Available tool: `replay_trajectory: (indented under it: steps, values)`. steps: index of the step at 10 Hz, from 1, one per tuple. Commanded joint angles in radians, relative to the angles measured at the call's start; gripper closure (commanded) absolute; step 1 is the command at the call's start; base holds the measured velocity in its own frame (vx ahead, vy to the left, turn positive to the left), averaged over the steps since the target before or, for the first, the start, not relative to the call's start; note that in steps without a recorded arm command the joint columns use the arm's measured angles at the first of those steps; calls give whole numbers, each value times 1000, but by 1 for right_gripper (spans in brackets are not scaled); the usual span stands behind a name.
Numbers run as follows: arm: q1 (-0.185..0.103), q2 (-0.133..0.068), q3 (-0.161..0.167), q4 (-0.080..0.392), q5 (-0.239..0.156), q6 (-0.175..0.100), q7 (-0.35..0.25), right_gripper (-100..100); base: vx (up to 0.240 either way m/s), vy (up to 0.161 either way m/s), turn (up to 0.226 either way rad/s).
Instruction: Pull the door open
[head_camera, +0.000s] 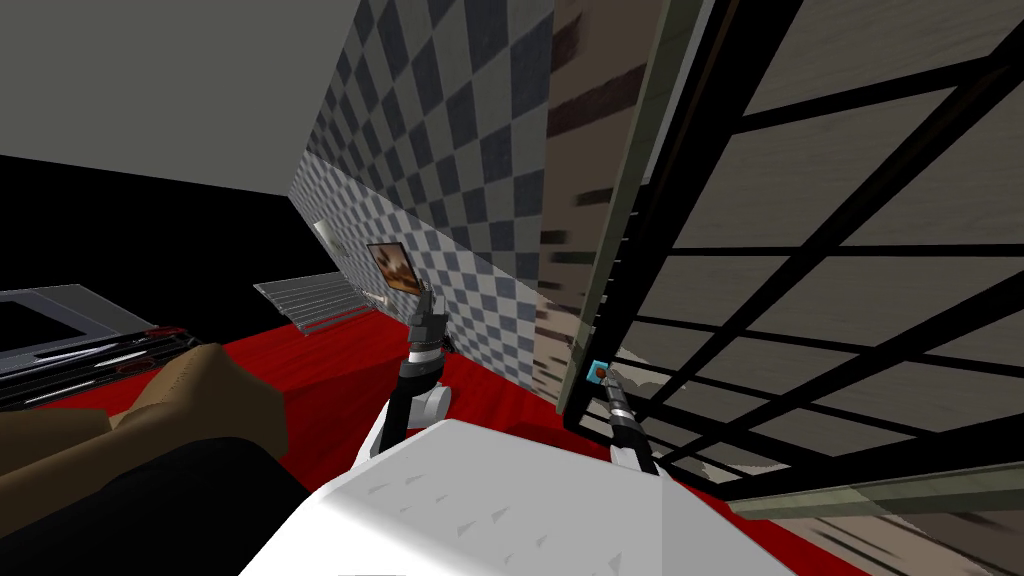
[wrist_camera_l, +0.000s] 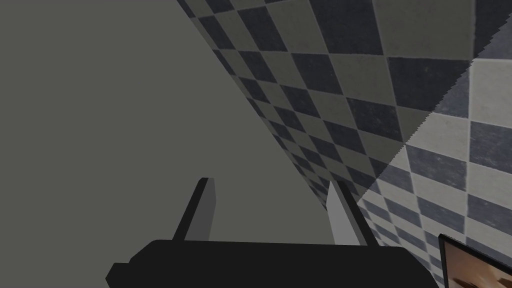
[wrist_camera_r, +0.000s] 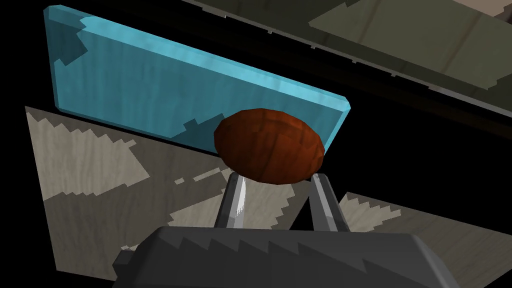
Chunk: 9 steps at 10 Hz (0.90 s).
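Observation:
The door (head_camera: 800, 300) is a pale panel crossed by a black lattice, and it stands at my right with its edge (head_camera: 600, 300) turned toward me. Low on that edge sits a blue plate (head_camera: 597, 371) (wrist_camera_r: 175, 95) carrying a round brown knob (wrist_camera_r: 270, 145). My right gripper (head_camera: 608, 380) (wrist_camera_r: 277, 182) reaches up to the knob. Its two fingers stand close together, with their tips hidden at the knob's underside, shut on it. My left gripper (head_camera: 428, 300) (wrist_camera_l: 272, 200) is raised near the chequered wall, open and holding nothing.
A chequered wall (head_camera: 450, 200) with a framed picture (head_camera: 393, 268) runs ahead on the left. The floor (head_camera: 330, 365) is red. A brown upholstered seat (head_camera: 190, 400) lies close at my lower left, and a grey slatted thing (head_camera: 310, 295) lies further back. Beyond that is a black area.

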Motion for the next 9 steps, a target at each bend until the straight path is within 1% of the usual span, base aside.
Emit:
replay_trajectory:
  steps: [1,2,3,4,5,6,7,8,9]
  values:
    - [10,31,25,-33,11,17,-2,100,-1,-1,20]
    - [10,31,25,-33,11,17,-2,100,0,-7,-31]
    - [13,26,30,-34,-4,17,-42,100,-20,1,69]
    - [16,22,36,-35,-21,16,-67,100,-39,-12,155]
    - [16,22,36,-35,-21,16,-83,100,-38,-16,52]
    - [16,22,36,-35,-21,16,-83,100,-13,-7,-21]
    - [20,18,42,-37,-37,15,-124,100,-32,-7,52]
    - [20,18,42,-37,-37,15,-124,100,-40,-5,41]
    - [20,18,42,-23,-37,15,-124,100,-7,3,40]
